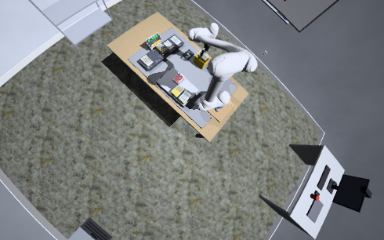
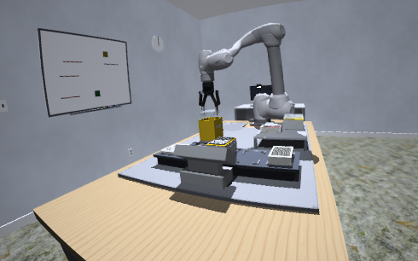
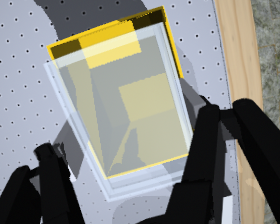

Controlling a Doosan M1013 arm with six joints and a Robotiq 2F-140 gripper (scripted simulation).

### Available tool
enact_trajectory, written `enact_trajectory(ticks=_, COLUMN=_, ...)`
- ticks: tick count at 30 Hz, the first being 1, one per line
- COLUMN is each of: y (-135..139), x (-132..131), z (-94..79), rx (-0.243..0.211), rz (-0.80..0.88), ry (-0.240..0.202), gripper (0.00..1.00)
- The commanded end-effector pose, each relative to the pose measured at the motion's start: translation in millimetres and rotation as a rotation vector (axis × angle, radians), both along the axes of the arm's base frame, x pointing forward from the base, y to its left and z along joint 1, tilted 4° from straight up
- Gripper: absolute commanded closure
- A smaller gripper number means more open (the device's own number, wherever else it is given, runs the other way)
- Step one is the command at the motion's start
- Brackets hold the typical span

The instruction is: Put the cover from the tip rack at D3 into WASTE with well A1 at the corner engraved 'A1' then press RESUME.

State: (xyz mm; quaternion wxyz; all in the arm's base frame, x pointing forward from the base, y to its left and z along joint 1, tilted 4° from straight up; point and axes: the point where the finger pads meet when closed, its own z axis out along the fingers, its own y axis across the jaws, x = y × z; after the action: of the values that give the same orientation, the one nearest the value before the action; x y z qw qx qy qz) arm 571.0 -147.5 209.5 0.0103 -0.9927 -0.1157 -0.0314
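The gripper (image 2: 208, 103) hangs pointing down from the arm (image 2: 250, 40) above the yellow waste bin (image 2: 211, 128), its black fingers set roughly half apart and clamped on the clear cover (image 3: 120, 119). In the wrist view the cover is a transparent, shallow rectangular piece held level between the fingers, lying directly over the bin's open mouth so that the yellow walls and floor show through it; it stands clear above the rim and does not touch the bin. The bin stands upright on the grey deck plate (image 2: 275, 198), towards the far part of the wooden worktop (image 2: 156, 230) and near its left long edge as the exterior view shows it. The tip rack (image 2: 221, 142), with a yellow frame, sits in the row of deck positions nearer the worktop's front end, with no cover on it; whether it lies flat cannot be told. A white well plate (image 2: 281, 155) sits in the same row towards the right long edge. No label, engraving or other writing on the bin, rack or deck is legible in any view; the marks on the wall whiteboard (image 2: 85, 70) are too small to read.
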Motion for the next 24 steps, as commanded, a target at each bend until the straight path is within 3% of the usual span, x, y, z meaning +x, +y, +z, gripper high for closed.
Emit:
enact_trajectory(ticks=1, y=4.6, x=0.1, z=-3.1, rx=0.005, rz=0.0, ry=0.002, gripper=1.0)
enact_trajectory(ticks=2, y=4.6, x=0.1, z=-3.1, rx=0.005, rz=0.0, ry=0.002, gripper=1.0)
enact_trajectory(ticks=3, y=4.6, x=0.1, z=-3.1, rx=0.005, rz=0.0, ry=0.002, gripper=0.23)
enact_trajectory(ticks=24, y=4.6, x=0.1, z=-3.1, rx=0.005, rz=0.0, ry=0.002, gripper=0.23)
